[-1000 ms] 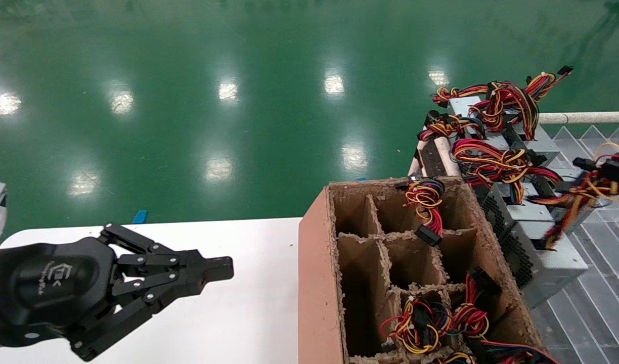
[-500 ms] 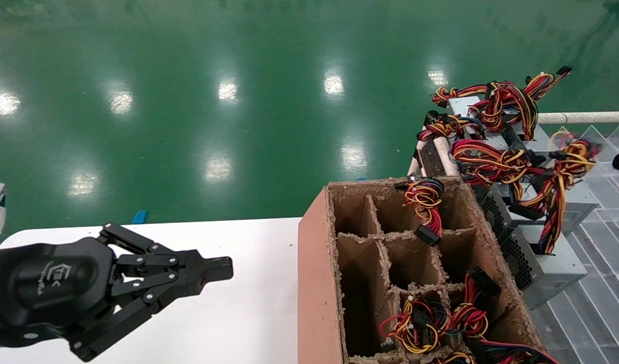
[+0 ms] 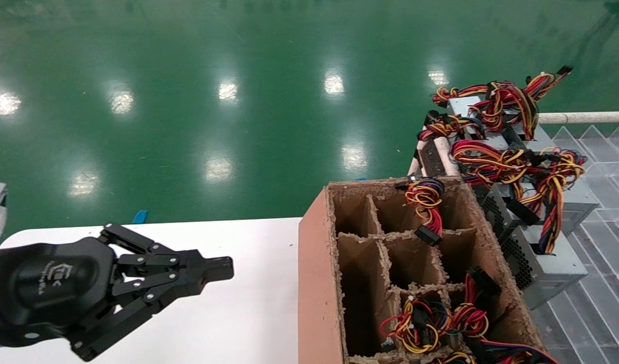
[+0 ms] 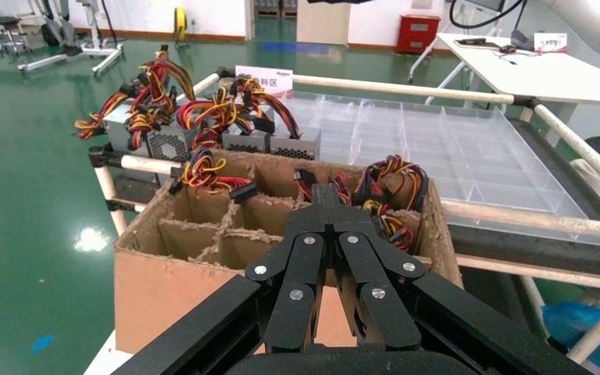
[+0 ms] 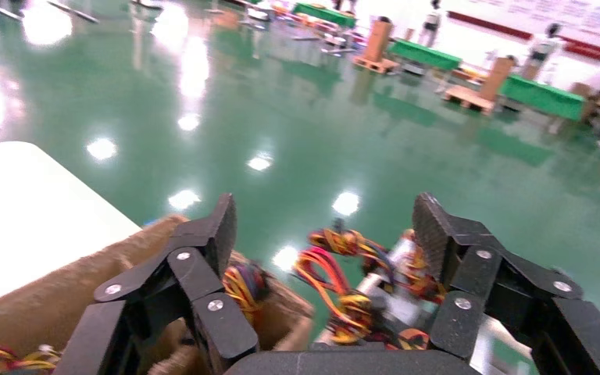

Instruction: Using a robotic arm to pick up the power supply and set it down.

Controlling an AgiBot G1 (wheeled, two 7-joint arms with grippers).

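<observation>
A: How do the jaws stand?

B: The right gripper [image 5: 324, 234] has its jaws wide apart and holds nothing; it points nearly level, out over the wire bundles. In the head view it is almost out of sight at the right edge. The left gripper [image 3: 216, 268] is parked over the white table [image 3: 238, 313], jaws pressed together.

A: And the power supply?

B: The nearest power supply [image 3: 547, 258] lies in a row with the others, just beside the cardboard box [image 3: 317, 283] — on its right side.

A: How will it handle?

B: Probably heavy and stiff, with smooth metal walls. The wires [image 3: 552, 187] are soft and would slip — better to grip across the metal body.
</observation>
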